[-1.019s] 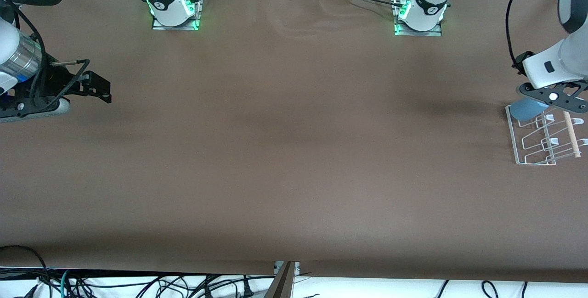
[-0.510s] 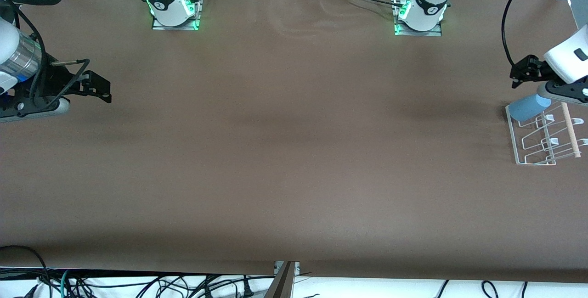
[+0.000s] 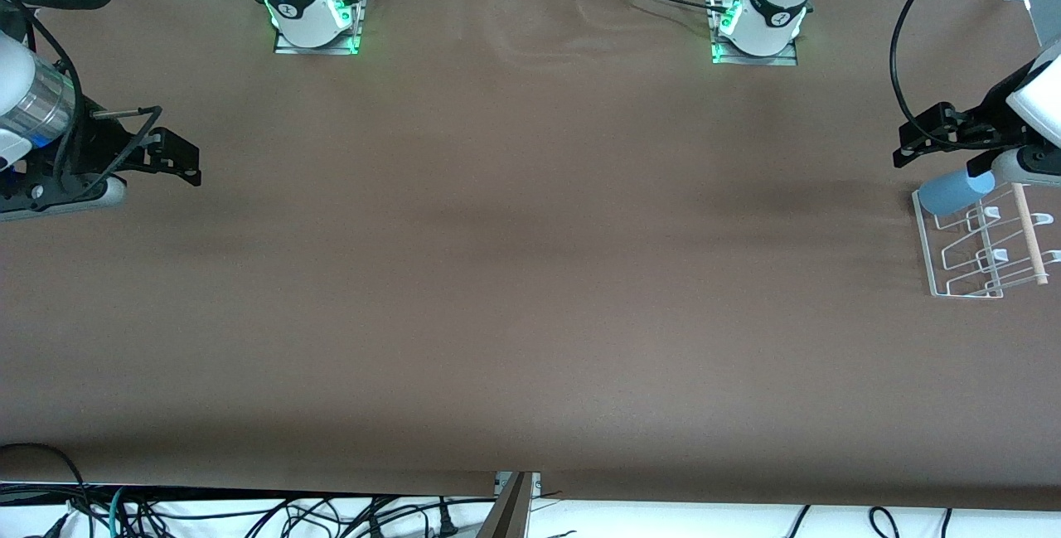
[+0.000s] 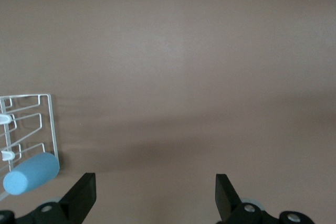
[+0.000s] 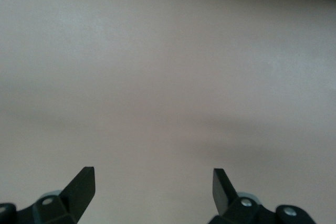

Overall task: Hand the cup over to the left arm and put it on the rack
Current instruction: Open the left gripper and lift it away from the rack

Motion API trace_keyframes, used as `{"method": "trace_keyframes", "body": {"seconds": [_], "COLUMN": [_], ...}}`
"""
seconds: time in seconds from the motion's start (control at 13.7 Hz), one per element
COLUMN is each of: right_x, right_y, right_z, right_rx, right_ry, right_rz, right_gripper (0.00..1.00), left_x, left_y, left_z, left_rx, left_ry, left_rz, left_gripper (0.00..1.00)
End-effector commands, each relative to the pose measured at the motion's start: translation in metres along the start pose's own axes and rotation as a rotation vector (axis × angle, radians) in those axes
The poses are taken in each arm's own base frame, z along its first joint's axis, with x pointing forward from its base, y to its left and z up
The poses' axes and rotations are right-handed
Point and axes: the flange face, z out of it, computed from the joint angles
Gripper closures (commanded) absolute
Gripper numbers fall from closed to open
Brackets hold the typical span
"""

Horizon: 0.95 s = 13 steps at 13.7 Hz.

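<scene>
The light-blue cup (image 3: 953, 190) lies on its side on the white wire rack (image 3: 966, 273), at the rack's end farther from the front camera. It also shows in the left wrist view (image 4: 30, 174), resting on the rack (image 4: 50, 124). My left gripper (image 3: 924, 138) is open and empty, up in the air over the table just beside the cup and apart from it; in its wrist view (image 4: 155, 187) only bare table lies between the fingers. My right gripper (image 3: 178, 158) is open and empty at the right arm's end of the table, and it waits there (image 5: 152, 182).
A pale wooden dowel (image 3: 1030, 235) runs along the rack's side nearest the table's end. A black cable (image 3: 899, 65) loops over the table beside the left arm. The two arm bases (image 3: 315, 16) (image 3: 758, 20) stand along the table's back edge.
My left gripper has lifted off the cup and turned. The cup stays lying on the rack. The right arm has not moved.
</scene>
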Motion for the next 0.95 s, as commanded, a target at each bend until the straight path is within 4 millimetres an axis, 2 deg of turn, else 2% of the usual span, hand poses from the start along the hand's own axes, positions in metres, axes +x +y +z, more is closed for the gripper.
{"method": "trace_keyframes", "body": {"seconds": [0.0, 0.29, 0.87], "right_x": [-0.004, -0.004, -0.003], "right_y": [-0.002, -0.002, -0.002], "right_z": [-0.004, -0.004, -0.003], "right_rx": [0.005, 0.007, 0.007], "right_ry": [0.0, 0.0, -0.001], "right_rz": [-0.001, -0.001, -0.001], "right_gripper": [0.01, 0.01, 0.01], "left_x": [0.003, 0.007, 0.008], "left_y": [-0.006, -0.007, 0.003], "left_z": [-0.006, 0.002, 0.002], "left_rx": [-0.024, -0.024, 0.034], "left_ry": [-0.008, -0.022, -0.024], "left_rz": [-0.039, -0.036, -0.008], "left_gripper": [0.0, 0.0, 0.0]}}
